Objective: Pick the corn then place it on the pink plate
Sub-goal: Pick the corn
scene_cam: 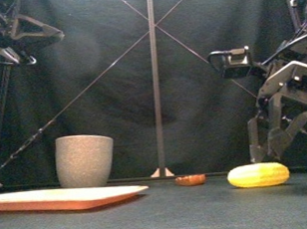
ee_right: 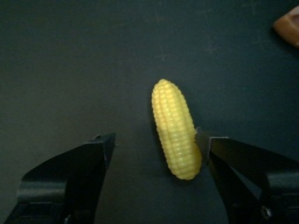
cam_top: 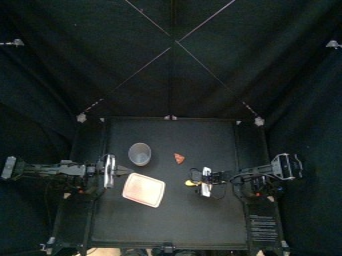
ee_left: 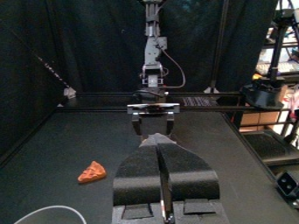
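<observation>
Black table (cam_top: 187, 215), yellow corn (ee_right: 173, 129) with kernel rows, flat between spread jaws of right gripper (ee_right: 160, 142), long axis along them, tapered tip away from wrist, left gripper (ee_left: 163, 144) closed, jaws together

No readable text, label, brand, number or sign in any view

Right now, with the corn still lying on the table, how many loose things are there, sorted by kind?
Toy foods: 2, the yellow corn and a small orange-red wedge
Trays: 1, the pink tray
Cups: 1, the grey speckled cup
Total: 4
</observation>
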Controlling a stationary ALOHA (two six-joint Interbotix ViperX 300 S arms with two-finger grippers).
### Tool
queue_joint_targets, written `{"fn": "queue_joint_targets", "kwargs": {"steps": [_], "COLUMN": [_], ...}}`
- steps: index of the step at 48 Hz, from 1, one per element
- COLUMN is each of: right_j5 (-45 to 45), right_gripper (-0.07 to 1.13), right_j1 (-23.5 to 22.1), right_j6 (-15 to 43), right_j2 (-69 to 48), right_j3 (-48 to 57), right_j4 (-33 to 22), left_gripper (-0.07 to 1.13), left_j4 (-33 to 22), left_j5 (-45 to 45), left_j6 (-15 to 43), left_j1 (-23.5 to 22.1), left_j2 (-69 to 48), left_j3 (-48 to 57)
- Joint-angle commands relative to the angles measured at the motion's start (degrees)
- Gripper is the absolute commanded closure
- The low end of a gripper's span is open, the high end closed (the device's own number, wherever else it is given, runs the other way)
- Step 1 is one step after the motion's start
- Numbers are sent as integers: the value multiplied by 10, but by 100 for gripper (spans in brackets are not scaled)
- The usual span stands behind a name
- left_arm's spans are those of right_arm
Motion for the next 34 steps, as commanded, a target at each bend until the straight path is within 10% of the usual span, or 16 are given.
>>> {"fn": "queue_joint_targets", "kwargs": {"steps": [1,20,34], "right_j5": [-8,-12,-12], "right_gripper": [1,7,52], "right_j1": [-4,-11,-11], "right_j6": [-1,-1,0], "right_j2": [12,45,71], "right_j3": [-16,-36,-54], "right_j4": [-5,-26,-28], "left_gripper": [109,108,109], "left_j4": [1,1,1], "left_j5": [3,14,15], "left_j6": [1,1,1], "left_j1": [1,1,1], "left_j2": [-1,0,0], "left_j3": [-9,-6,-6]}}
